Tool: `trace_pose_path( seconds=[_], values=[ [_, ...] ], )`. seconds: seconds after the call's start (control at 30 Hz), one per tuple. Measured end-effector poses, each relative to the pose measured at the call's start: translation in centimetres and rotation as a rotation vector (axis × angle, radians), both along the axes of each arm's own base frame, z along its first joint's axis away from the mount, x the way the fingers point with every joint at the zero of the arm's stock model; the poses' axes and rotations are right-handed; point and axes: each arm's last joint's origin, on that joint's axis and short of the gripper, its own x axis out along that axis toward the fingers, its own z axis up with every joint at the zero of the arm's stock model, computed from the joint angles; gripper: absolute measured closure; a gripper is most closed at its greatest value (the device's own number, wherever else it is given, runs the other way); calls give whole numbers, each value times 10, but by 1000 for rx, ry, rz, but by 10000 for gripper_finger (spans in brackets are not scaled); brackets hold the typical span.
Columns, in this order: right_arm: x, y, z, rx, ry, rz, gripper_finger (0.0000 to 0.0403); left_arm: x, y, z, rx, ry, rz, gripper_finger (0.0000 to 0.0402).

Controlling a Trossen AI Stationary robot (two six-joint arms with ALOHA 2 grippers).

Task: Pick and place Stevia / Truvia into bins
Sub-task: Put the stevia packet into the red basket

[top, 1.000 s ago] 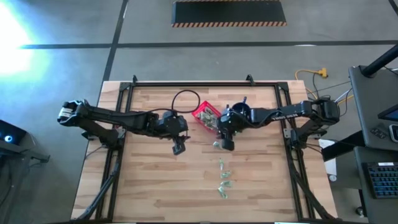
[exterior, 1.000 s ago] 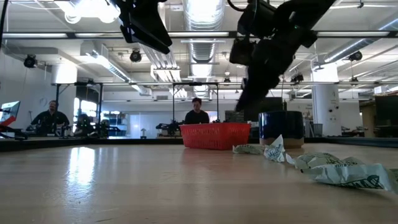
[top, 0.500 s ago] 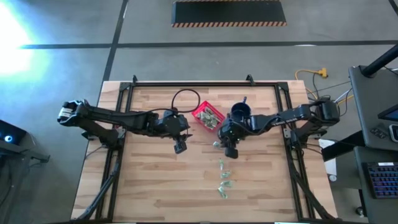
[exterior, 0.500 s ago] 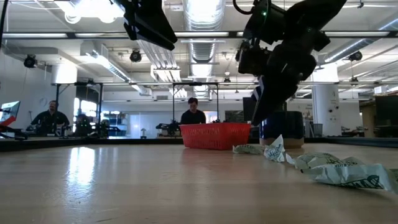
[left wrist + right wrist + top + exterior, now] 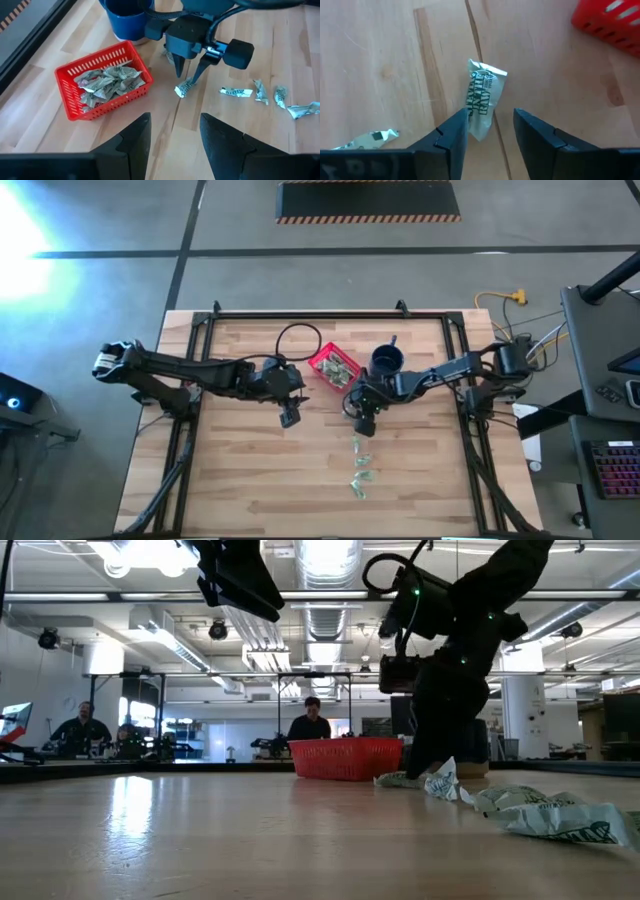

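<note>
The red basket (image 5: 320,360) stands at the table's middle far side with several pale green and white sachets inside; it also shows in the left wrist view (image 5: 107,102). One sachet (image 5: 482,95) lies flat on the wood just near of the basket. My right gripper (image 5: 490,120) is open, pointing down, low over this sachet (image 5: 183,89), one finger on either side of its end. A row of several more sachets (image 5: 358,470) lies nearer the front edge. My left gripper (image 5: 288,418) is open and empty, raised left of the basket.
A dark blue mug (image 5: 387,360) stands right of the basket, close behind my right arm. A black cable loop (image 5: 298,340) lies at the far side, left of the basket. Bare wood lies to the left and at the front left.
My right gripper has come down from beside the basket toward the table, a little toward the near edge, and now stands low over the single sachet. The sachet has not moved.
</note>
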Motion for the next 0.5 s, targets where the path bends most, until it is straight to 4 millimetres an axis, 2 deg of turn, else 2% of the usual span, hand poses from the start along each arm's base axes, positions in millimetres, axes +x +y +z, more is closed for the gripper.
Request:
trace_pose_path(
  seconds=[0.27,0.37,0.5],
  values=[
    [1,3,-6,2,20,7,264,0,0,0,-2,1,-1,248],
    [1,3,-6,0,19,10,291,0,0,0,-3,0,-1,248],
    [1,5,-5,7,15,37,347,0,0,0,-3,1,-1,248]
  ],
)
